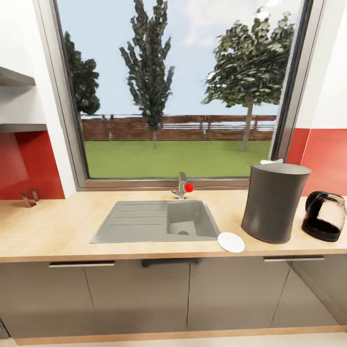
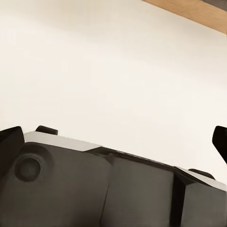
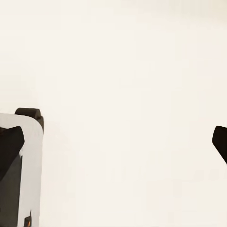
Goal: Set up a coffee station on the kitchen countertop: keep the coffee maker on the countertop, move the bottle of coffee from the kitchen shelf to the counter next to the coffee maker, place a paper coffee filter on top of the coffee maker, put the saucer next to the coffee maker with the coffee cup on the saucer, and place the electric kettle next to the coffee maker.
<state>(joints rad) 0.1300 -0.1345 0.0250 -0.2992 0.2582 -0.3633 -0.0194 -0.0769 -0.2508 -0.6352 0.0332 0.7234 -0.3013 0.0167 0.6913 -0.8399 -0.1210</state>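
The tall dark grey coffee maker (image 1: pixel 274 202) stands on the wood-grain kitchen countertop (image 1: pixel 53 231), to the right of the sink. A small white thing (image 1: pixel 271 161), perhaps the paper coffee filter, peeks over its top rim. The white saucer (image 1: pixel 231 242) lies bare by the counter's front edge, just left of the coffee maker. The glass electric kettle (image 1: pixel 325 216) sits to its right. Two kitchen shelf boards (image 1: pixel 17 77) show at far left. The bottle of coffee and the coffee cup are out of view. My left gripper (image 2: pixel 113 142) and right gripper (image 3: pixel 113 142) are open, over pale floor, holding nothing.
A grey sink (image 1: pixel 159 221) with a tap and red knob (image 1: pixel 183 186) is set in the counter's middle, under a large window. Small metal items (image 1: pixel 29 197) stand at the counter's far left. Grey cabinet fronts (image 1: pixel 140 294) run below. My own base (image 2: pixel 94 189) shows under the left gripper.
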